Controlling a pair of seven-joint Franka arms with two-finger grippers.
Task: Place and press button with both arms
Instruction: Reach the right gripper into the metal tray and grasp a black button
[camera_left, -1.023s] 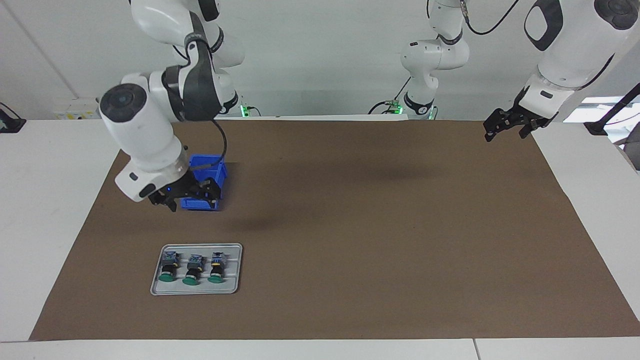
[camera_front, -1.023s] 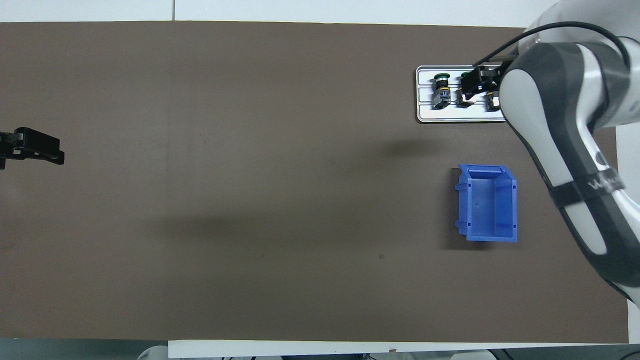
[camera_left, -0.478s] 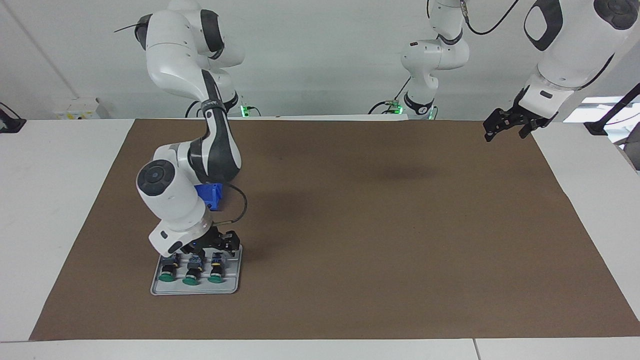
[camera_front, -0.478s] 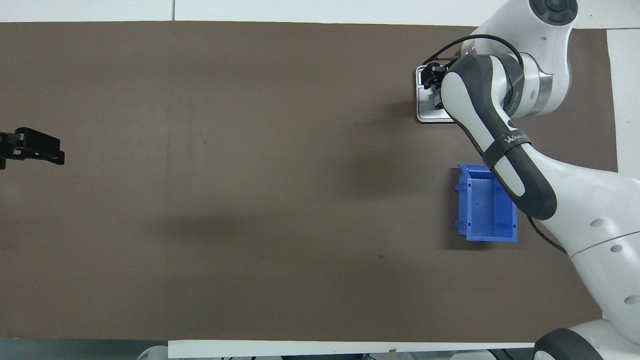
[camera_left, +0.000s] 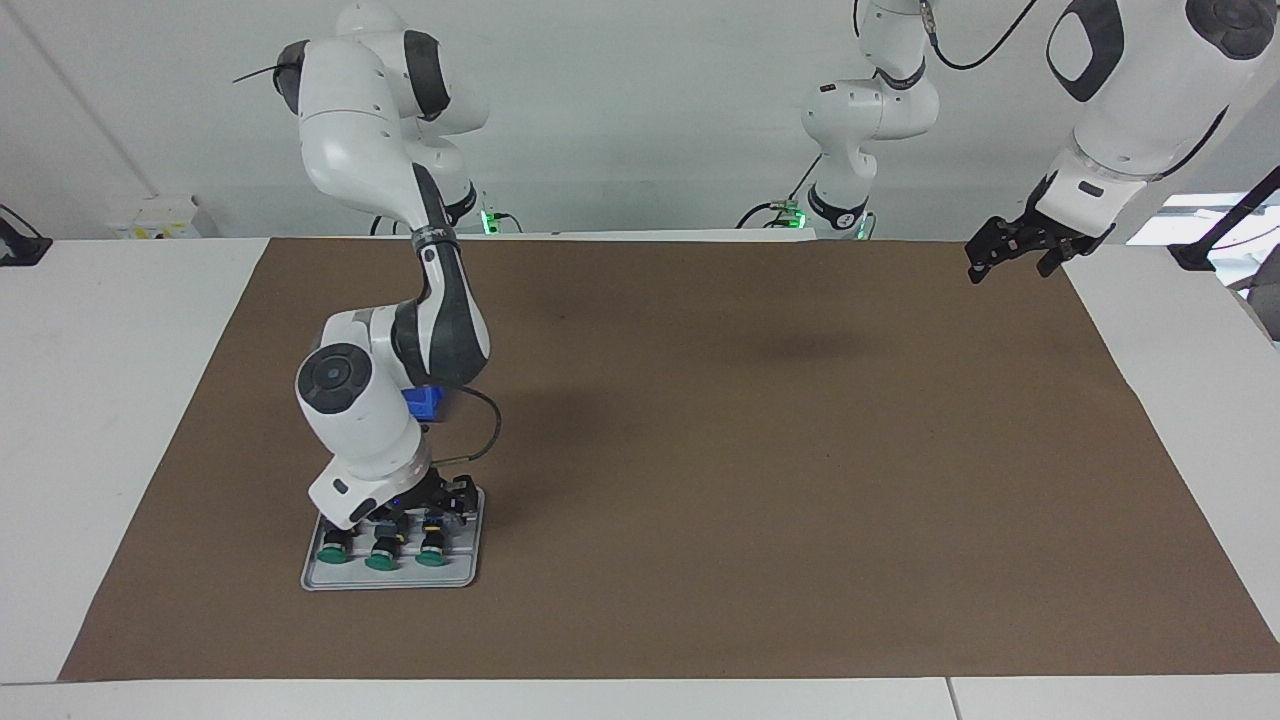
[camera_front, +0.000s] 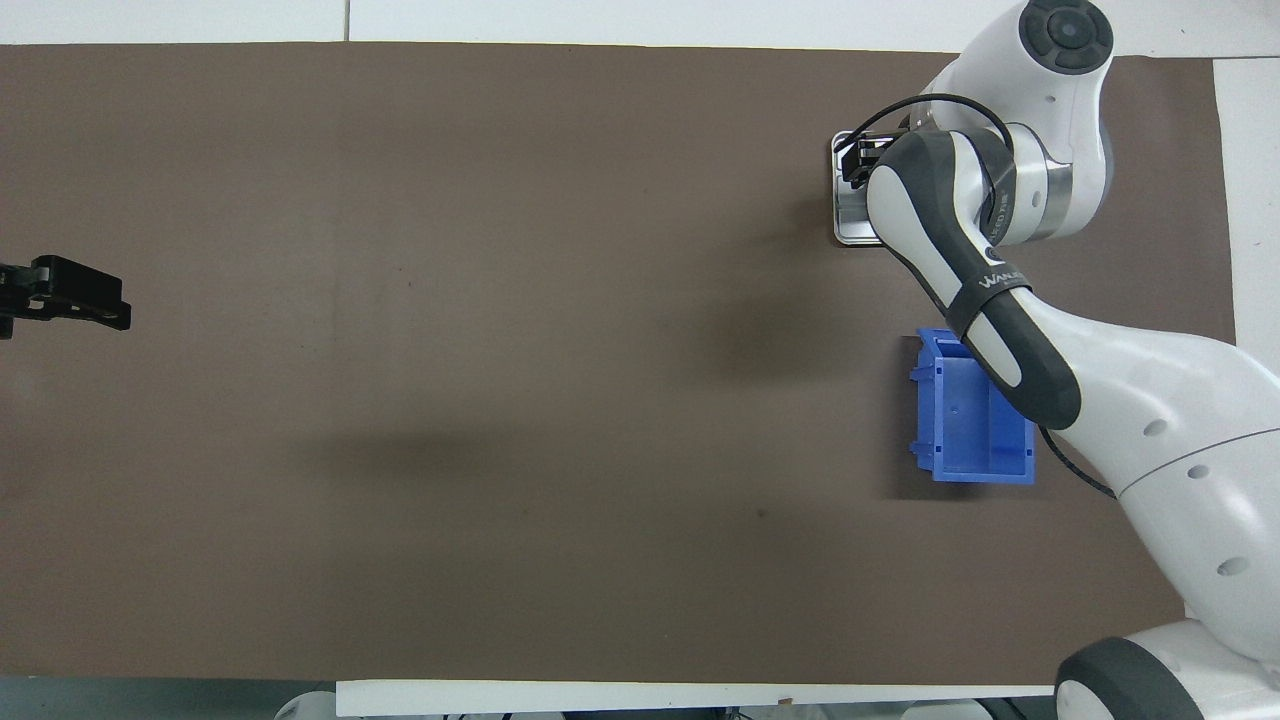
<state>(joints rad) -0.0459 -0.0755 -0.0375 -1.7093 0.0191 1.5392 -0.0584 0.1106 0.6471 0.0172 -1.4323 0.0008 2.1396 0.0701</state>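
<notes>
right gripper (camera_left: 428, 505): down on the grey tray (camera_left: 395, 578) over the push-buttons' (camera_left: 381, 549) terminal blocks, grip unclear | three green-capped buttons lie side by side in the tray | left gripper (camera_left: 1008, 252): waits raised, fingers spread wide | blue bin (camera_front: 965, 430) nearer the robots

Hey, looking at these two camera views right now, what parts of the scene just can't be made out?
- Overhead view: the buttons and most of the tray are hidden under the right arm.
- Facing view: the blue bin shows only a corner past that arm.
- Facing view: the right end effector is down at the buttons; whether it grips one is unclear.
- Overhead view: the left end effector is cut off by the edge.
</notes>
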